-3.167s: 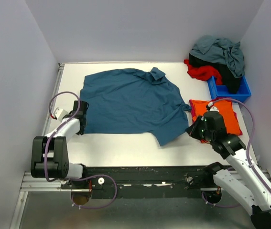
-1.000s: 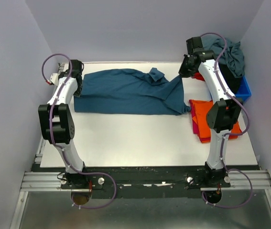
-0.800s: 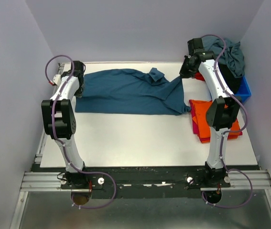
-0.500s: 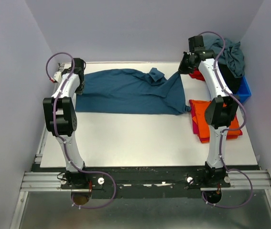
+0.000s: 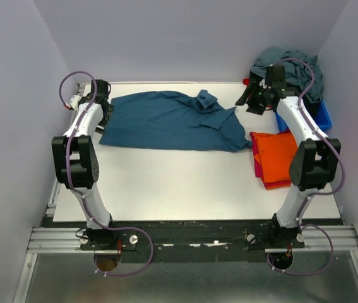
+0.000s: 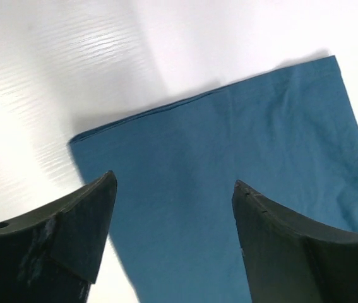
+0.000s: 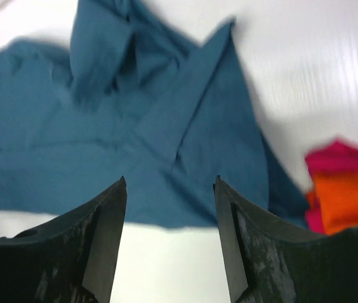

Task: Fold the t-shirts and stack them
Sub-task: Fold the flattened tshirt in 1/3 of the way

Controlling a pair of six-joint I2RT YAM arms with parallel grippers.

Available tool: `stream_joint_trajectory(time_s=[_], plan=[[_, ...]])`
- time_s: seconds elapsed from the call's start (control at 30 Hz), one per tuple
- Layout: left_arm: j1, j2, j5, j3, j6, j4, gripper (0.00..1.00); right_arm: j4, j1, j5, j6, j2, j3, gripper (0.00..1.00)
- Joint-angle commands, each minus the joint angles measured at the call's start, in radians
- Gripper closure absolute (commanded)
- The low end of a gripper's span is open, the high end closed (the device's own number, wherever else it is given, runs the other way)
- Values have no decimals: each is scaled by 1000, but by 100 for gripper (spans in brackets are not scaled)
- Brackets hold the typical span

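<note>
Fingers (image 6: 52,252) on the left and fingers (image 7: 71,252) on the right stand spread, pinching nothing, at opposite ends of the teal shirt (image 5: 166,123), which lies folded once, far back on the counter (image 5: 166,189). Its right end is rumpled; the next move likely means smoothing it, then regrasping for another fold.

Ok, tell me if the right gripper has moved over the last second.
Yes. The right gripper has shifted right and toward the table's near edge, ending closer to the blue bin.

A white rectangular tabletop (image 5: 185,183) is enclosed on three sides by plain pale grey-lilac walls (image 5: 185,38); a silver aluminium rail (image 5: 46,240) is mounted along its near edge.
</note>
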State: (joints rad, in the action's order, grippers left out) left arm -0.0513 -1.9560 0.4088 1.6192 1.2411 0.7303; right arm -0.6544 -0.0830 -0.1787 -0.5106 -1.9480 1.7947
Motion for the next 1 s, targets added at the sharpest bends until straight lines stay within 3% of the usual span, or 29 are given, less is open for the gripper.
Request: stream_joint_trajectory(time_s=[0.0, 0.2, 0.4, 0.63, 0.97], plan=[[-9, 219, 33, -223, 23, -37, 20, 193, -60, -38, -113, 259, -353, 39], [-9, 354, -27, -551, 46, -219, 35, 285, -115, 93, -271, 516, -762, 48], [-15, 246, -11, -524, 23, -218, 37, 433, -115, 105, -327, 673, -998, 48], [-27, 149, -5, -459, 20, -232, 37, 478, -116, 74, -336, 623, -1041, 48], [-33, 256, -53, -541, 11, -236, 37, 493, -115, 65, -322, 610, -1035, 48]])
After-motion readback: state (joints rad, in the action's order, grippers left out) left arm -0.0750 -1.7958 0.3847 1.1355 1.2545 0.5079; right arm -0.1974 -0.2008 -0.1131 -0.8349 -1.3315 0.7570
